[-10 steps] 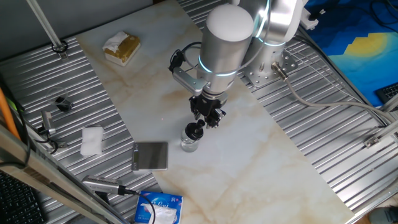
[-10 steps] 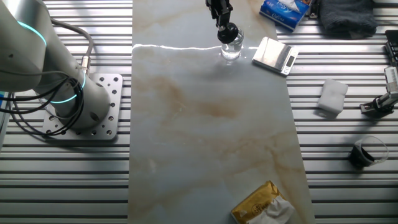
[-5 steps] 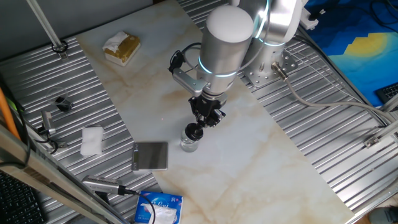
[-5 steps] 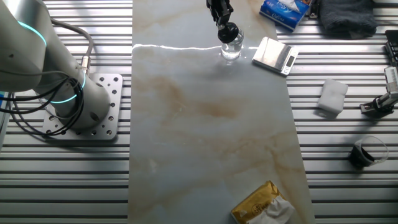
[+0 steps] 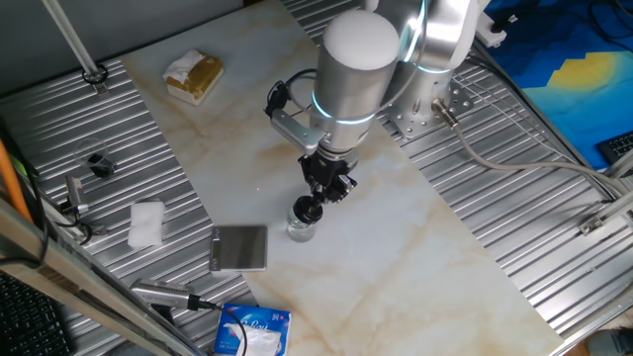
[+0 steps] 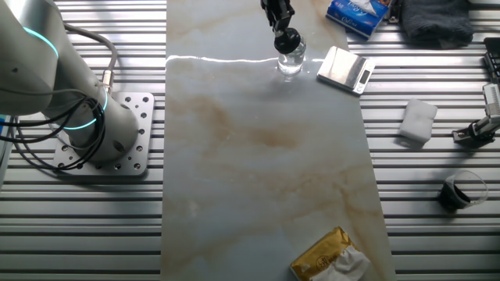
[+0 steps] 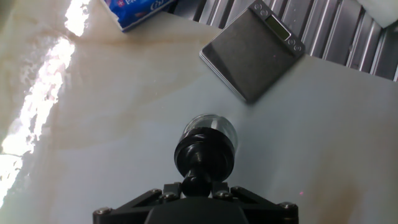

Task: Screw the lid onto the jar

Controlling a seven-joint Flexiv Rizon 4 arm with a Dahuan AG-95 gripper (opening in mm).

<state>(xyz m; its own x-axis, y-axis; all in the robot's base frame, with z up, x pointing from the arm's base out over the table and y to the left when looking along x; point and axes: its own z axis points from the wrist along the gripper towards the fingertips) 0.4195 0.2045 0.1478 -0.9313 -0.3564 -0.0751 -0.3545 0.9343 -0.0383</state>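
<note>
The small clear glass jar stands upright on the marble tabletop, next to the grey scale. The black knobbed lid is at the jar's mouth, held by its knob. My gripper comes down from above and is shut on that knob. In the hand view the lid covers most of the jar, and only the far rim shows past it. Whether the lid is seated on the threads I cannot tell.
A grey square scale lies close beside the jar. A blue tissue pack is near the table edge, a white cloth and small black parts lie on the ribbed metal, and a yellow packet is at the far corner.
The wrist has turned slightly about its axis above the jar. The lid and jar stay in the same spot.
</note>
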